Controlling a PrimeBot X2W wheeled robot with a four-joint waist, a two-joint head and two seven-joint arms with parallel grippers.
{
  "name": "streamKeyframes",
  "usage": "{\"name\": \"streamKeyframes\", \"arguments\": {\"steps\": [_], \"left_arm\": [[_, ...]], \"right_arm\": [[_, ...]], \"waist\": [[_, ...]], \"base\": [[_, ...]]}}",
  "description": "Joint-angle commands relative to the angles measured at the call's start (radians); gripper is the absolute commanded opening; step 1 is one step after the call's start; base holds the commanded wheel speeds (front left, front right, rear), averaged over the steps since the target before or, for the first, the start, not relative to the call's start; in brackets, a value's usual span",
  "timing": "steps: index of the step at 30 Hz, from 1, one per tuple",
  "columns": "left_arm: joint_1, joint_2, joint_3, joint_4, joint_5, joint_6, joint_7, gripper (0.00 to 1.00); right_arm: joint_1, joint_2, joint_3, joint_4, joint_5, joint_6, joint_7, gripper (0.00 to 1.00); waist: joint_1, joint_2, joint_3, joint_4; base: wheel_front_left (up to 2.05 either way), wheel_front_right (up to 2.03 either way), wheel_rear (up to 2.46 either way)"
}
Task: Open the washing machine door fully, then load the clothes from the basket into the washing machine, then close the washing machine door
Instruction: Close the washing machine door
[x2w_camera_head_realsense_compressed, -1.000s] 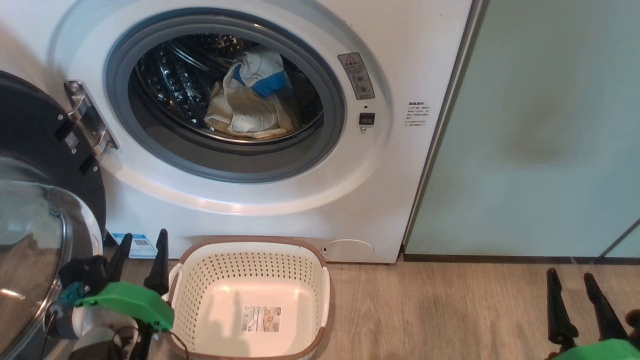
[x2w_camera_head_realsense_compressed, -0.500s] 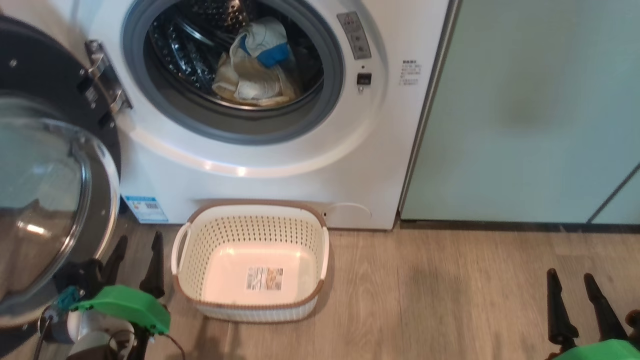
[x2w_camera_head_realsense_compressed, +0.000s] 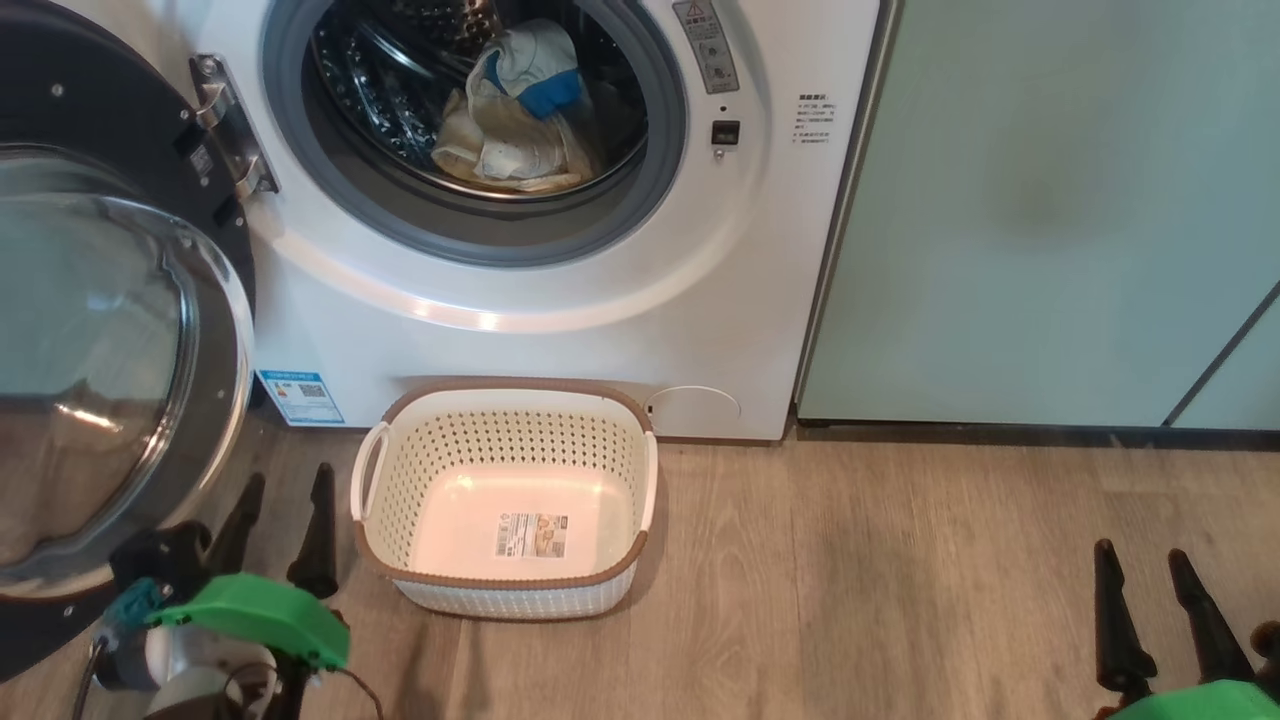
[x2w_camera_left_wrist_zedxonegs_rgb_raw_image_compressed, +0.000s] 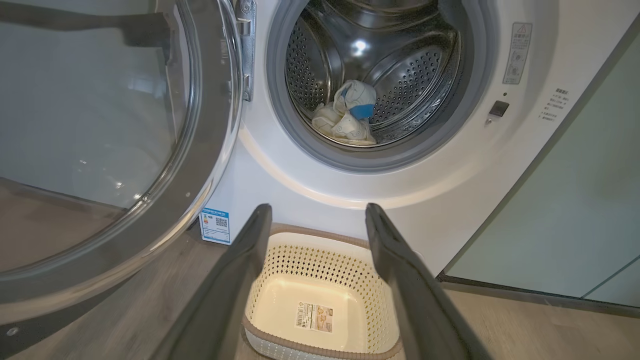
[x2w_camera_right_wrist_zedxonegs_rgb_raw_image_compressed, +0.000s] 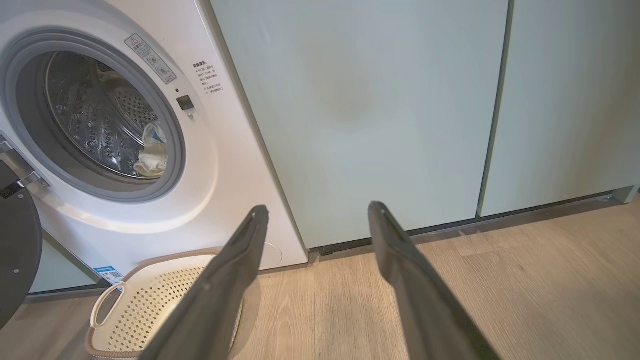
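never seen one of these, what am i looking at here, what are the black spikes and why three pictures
This is a two-armed robot doing laundry. One picture looks down from its head; the other two look along each wrist's dark fingers, your spikes. The left end effector and right end effector are both open, holding nothing. The washing machine door hangs open at the left, the clothes lie inside the washing machine, and the basket stands empty on the wooden floor before it.

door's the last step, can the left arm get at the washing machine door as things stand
Probably yes: the washing machine door hangs open just beside the open left gripper, with nothing between them.
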Motion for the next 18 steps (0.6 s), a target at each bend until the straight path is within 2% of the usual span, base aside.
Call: {"name": "streamKeyframes", "arguments": {"steps": [1,9,18], "left_arm": [[-0.021,0.018,0.027,-0.034,-0.003,-0.001,-0.006,1.00],[-0.014,0.013,0.027,-0.039,0.000,-0.001,-0.006,1.00],[-0.018,0.002,0.028,-0.029,0.018,0.002,-0.006,1.00]], "right_arm": [[-0.021,-0.017,0.017,-0.029,-0.004,0.004,-0.007,1.00],[-0.017,-0.013,0.015,-0.031,-0.006,0.004,-0.007,1.00],[-0.019,-0.005,0.028,-0.030,-0.003,0.004,-0.007,1.00]], "waist": [[0.0000,0.0000,-0.001,0.002],[0.0000,0.0000,-0.005,0.032],[0.0000,0.0000,-0.003,0.123]], "base": [[0.00,0.00,0.00],[0.00,0.00,0.00],[0.00,0.00,0.00]]}}
